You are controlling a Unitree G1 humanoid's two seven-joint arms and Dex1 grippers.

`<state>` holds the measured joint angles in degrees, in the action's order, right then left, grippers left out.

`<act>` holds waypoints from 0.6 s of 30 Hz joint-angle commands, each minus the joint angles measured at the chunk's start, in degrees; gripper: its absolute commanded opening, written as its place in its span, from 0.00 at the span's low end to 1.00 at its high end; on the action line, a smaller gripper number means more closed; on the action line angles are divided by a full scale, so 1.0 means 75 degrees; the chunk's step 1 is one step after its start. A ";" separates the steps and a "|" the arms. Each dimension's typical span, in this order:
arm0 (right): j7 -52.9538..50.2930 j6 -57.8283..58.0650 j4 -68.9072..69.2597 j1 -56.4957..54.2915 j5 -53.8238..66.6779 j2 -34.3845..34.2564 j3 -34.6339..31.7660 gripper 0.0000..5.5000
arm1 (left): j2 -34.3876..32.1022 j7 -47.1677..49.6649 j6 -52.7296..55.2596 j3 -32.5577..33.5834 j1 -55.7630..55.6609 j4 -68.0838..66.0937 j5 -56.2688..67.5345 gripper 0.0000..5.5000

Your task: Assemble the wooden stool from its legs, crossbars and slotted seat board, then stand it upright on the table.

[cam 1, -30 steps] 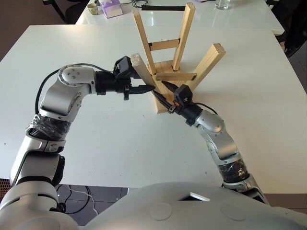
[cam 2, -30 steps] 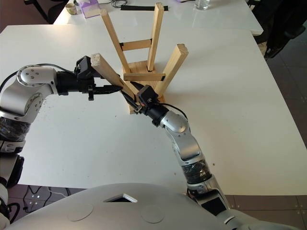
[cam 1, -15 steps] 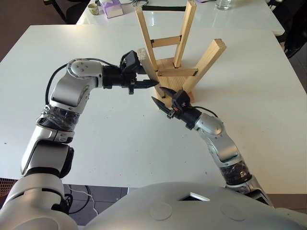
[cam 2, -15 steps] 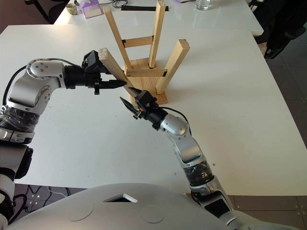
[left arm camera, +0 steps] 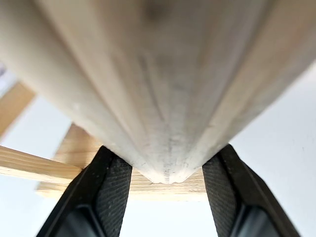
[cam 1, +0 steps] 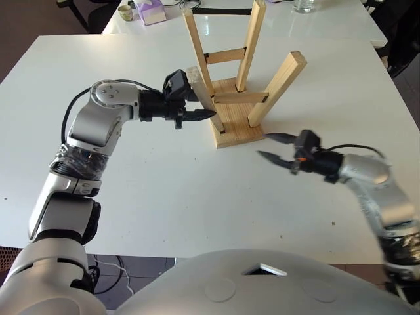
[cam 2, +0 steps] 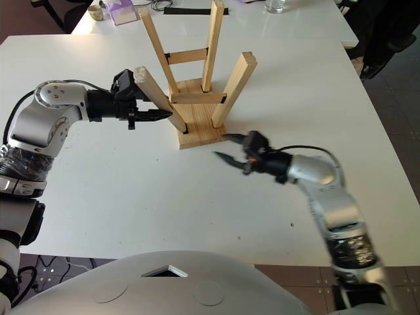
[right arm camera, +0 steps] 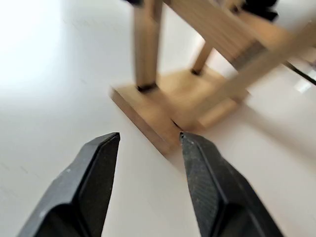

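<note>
The wooden stool (cam 1: 237,98) stands upside down on the white table, its slotted seat board (cam 1: 241,134) flat on the surface and its legs pointing up, joined by crossbars (cam 1: 226,57). My left gripper (cam 1: 205,114) is shut on the near-left leg (left arm camera: 163,98), low down near the seat board, with a black finger (left arm camera: 112,183) on each side of it. My right gripper (cam 1: 271,146) hovers open over the bare table, to the right of and in front of the seat board (right arm camera: 163,116), touching nothing.
A second white table behind carries a tissue box (cam 1: 155,10), a small cup (cam 1: 126,11) and a glass (cam 1: 304,5). The table's near edge (cam 1: 197,252) runs close in front of me. Bare tabletop lies left and right of the stool.
My right gripper left the near-left leg and drew back to the right and toward me. The stool stayed flat on its seat. The left gripper keeps its hold.
</note>
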<state>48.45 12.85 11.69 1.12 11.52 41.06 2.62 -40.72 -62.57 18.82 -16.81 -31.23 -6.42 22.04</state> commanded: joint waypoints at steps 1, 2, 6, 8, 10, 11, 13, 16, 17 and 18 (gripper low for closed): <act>-0.1353 -0.1048 -0.2763 -0.1870 -0.1348 -0.0385 0.0132 0.41 | -0.0251 -0.0376 0.0529 -0.0525 0.0786 -0.0093 -0.0554 0.37; -0.1613 -0.1285 -0.3244 -0.2189 -0.1497 -0.0675 0.0215 0.41 | -0.0244 -0.0395 0.0532 -0.0520 0.0784 -0.0085 -0.0556 0.37; -0.2417 -0.2295 -0.4721 -0.3025 -0.1947 -0.1864 0.0663 0.41 | -0.0311 -0.0504 0.0606 -0.0462 0.0855 0.0004 -0.0481 0.37; -0.2472 -0.2698 -0.5204 -0.3286 -0.1893 -0.2273 0.0710 0.41 | -0.0324 -0.0517 0.0656 -0.0431 0.0855 -0.0023 -0.0472 0.37; -0.2406 -0.3123 -0.5815 -0.3631 -0.1799 -0.2678 0.0733 0.41 | -0.0296 -0.0500 0.0733 -0.0356 0.0816 -0.0087 -0.0430 0.37; -0.2360 -0.3325 -0.6124 -0.3773 -0.1783 -0.2813 0.0751 0.41 | -0.0271 -0.0486 0.0764 -0.0324 0.0786 -0.0117 -0.0406 0.37; -0.2170 -0.3755 -0.6718 -0.3975 -0.1799 -0.2977 0.0817 0.41 | -0.0226 -0.0514 0.0807 -0.0268 0.0724 -0.0134 -0.0336 0.37; -0.1480 -0.4317 -0.7185 -0.3929 -0.1789 -0.2986 0.0977 0.41 | -0.0278 -0.0678 0.0729 -0.0249 0.0690 -0.0094 -0.0305 0.37; -0.1218 -0.4440 -0.7215 -0.3845 -0.1781 -0.2950 0.1035 0.41 | -0.0302 -0.0717 0.0696 -0.0242 0.0697 -0.0087 -0.0312 0.37; -0.0942 -0.4556 -0.7187 -0.3722 -0.1778 -0.2888 0.1099 0.41 | -0.0320 -0.0744 0.0673 -0.0231 0.0703 -0.0082 -0.0318 0.37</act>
<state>37.15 -18.98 -41.90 -28.08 -2.22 18.57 9.39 -41.79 -65.40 19.79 -15.40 -30.38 -4.54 22.67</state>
